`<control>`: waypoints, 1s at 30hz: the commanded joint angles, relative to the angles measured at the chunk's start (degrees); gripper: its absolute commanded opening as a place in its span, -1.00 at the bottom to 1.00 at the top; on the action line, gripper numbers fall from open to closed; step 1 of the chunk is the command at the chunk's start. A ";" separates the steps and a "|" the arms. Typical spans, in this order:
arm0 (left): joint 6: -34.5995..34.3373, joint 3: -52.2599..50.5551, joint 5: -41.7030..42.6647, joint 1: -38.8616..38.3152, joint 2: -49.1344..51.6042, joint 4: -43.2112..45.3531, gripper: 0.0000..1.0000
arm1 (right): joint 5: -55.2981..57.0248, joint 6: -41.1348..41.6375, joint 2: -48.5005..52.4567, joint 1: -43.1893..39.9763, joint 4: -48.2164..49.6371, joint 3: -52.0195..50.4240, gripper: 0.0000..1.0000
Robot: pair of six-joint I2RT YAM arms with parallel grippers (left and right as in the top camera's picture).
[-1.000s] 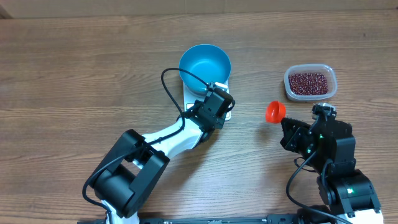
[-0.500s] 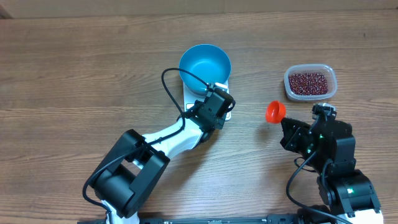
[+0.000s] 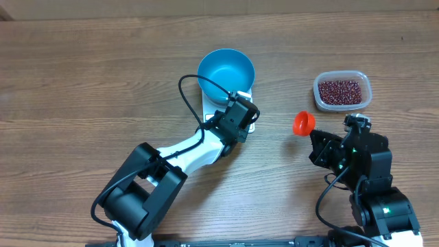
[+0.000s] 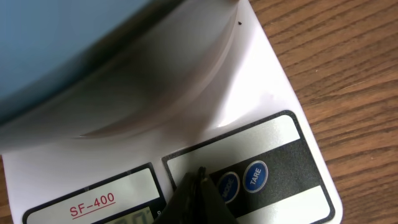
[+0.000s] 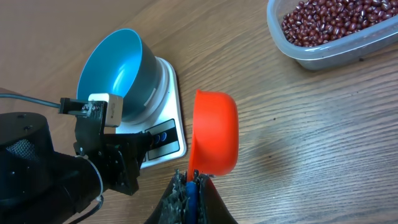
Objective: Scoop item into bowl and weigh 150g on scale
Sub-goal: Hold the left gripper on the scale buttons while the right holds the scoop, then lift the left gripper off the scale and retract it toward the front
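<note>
The blue bowl [image 3: 226, 71] stands on the white scale [image 3: 208, 104], and no beans show inside it. My left gripper [image 3: 245, 114] is shut, its tip [image 4: 200, 175] down on the scale's front panel [image 4: 273, 158] just left of the MODE button [image 4: 228, 185]. To the right, my right gripper [image 3: 313, 134] is shut on the blue handle of the orange-red scoop [image 3: 303, 123], which hangs with nothing in it above the wood [image 5: 214, 134]. The beans [image 3: 341, 90] lie in the tub at the far right [image 5: 333, 20].
The clear plastic tub [image 3: 365, 101] holding the beans sits right of the scale, beyond the scoop. The left arm [image 3: 185, 154] stretches diagonally from the front left to the scale. Bare wooden table [image 3: 82, 82] lies all around.
</note>
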 commanded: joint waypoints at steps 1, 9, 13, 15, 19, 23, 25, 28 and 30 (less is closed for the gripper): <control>1.14 -0.94 0.66 -0.39 0.94 -1.53 -0.92 | 0.59 -0.24 -0.20 0.15 0.74 1.66 -0.93; 1.11 -0.94 0.68 -0.44 -4.39 -4.22 -0.92 | 0.59 -0.26 -0.20 0.15 1.20 1.66 -0.93; 1.09 -0.94 0.74 -0.44 -8.57 -7.78 -0.92 | 0.59 -0.24 -0.20 0.15 1.25 1.66 -0.93; 1.09 -0.94 0.94 -0.50 -10.34 -8.96 -0.92 | 0.59 -0.26 -0.20 0.15 1.25 1.66 -0.93; 1.11 -0.94 0.94 -0.74 -14.40 -11.52 -0.92 | 0.57 -0.24 -0.20 0.15 1.25 1.66 -0.93; 1.09 -0.94 0.94 -0.83 -18.62 -15.15 -0.92 | 0.57 -0.24 -0.20 0.15 1.25 1.66 -0.93; 1.09 -0.94 0.94 -0.81 -20.50 -16.74 -0.91 | 0.57 -0.24 -0.20 0.15 1.25 1.66 -0.93; 1.05 -0.96 1.01 -0.83 -23.28 -18.88 -0.92 | 0.57 -0.24 -0.20 0.15 1.25 1.66 -0.93; 0.59 -0.96 1.11 -0.81 -25.11 -20.55 -0.92 | 0.57 -0.24 -0.20 0.15 1.25 1.66 -0.93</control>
